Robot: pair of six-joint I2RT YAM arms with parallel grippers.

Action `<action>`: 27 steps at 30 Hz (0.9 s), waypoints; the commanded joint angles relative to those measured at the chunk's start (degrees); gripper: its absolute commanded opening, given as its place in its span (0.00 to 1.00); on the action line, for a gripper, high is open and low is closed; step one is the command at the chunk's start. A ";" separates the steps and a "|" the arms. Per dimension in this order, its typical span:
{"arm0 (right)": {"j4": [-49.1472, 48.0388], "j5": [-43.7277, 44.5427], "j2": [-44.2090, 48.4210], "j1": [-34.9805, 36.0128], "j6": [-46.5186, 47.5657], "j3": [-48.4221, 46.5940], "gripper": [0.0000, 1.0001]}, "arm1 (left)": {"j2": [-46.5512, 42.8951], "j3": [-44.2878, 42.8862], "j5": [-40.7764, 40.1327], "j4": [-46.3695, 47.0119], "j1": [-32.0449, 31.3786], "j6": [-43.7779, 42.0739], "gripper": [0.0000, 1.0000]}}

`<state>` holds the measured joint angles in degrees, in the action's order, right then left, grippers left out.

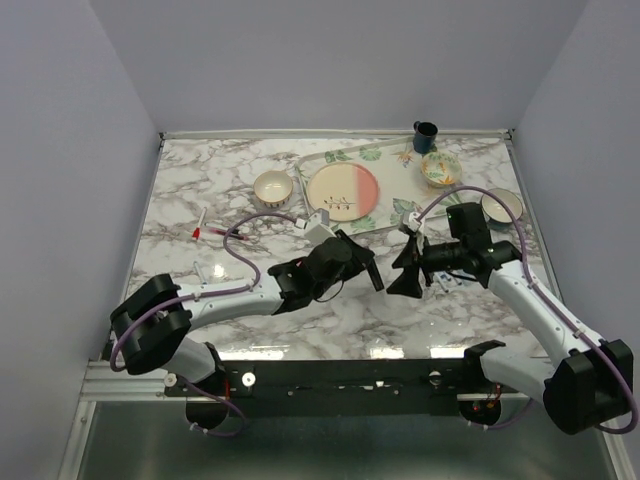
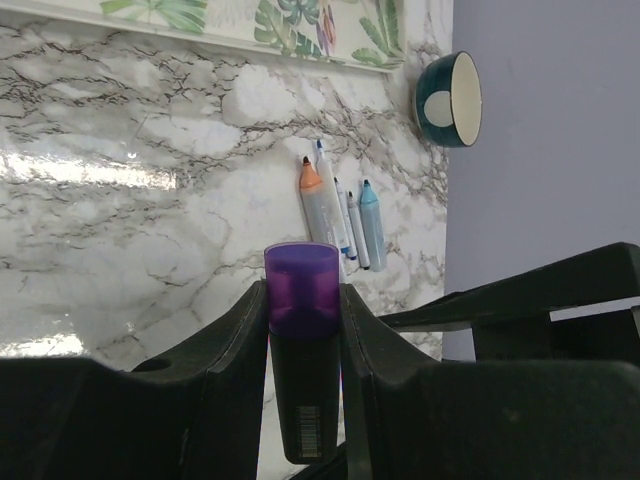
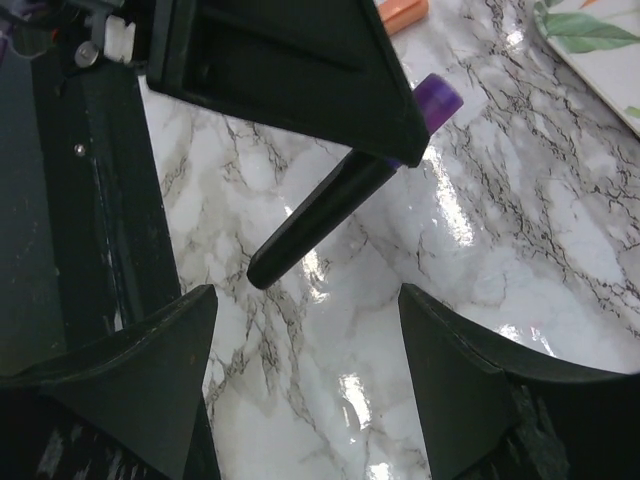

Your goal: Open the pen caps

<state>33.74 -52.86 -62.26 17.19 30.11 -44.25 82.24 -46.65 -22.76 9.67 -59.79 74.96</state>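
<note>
A: Describe the work surface and the grippers.
B: Glossy white marble-pattern table (image 1: 200,190), grey veining. Left gripper (image 2: 303,330): matte black jaws clamped on a black-barrelled pen (image 2: 303,400) with a translucent purple cylindrical cap (image 2: 301,282), above the middle of the table. A barcode label is on the barrel, unreadable. Right gripper (image 3: 305,330): jaws apart, holding nothing.
A: Other pens?
B: Uncapped white-barrelled pens (image 2: 340,212) lie side by side toward the table's right edge.
</note>
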 commanded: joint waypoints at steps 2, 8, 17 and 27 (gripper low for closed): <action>-5.78 1.62 -2.34 0.39 -9.97 -0.75 0.81 | 3.01 -5.29 -10.02 -7.03 -3.40 2.56 0.00; -7.45 1.00 -5.76 0.39 -14.99 -1.10 0.81 | 5.30 -8.45 -13.87 -8.70 -5.86 3.70 0.00; -5.35 -1.45 -9.90 0.39 -15.34 -2.60 0.49 | 6.36 -9.69 -16.52 -7.39 -7.18 4.41 0.00; 0.27 -4.18 -11.13 0.65 -9.46 -5.06 0.00 | 5.31 -5.73 -15.99 -1.59 -7.18 4.23 0.28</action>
<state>30.41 -51.83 -73.43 16.78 16.51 -46.57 88.18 -54.30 -36.36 4.19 -66.78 78.74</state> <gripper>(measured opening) 0.058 0.372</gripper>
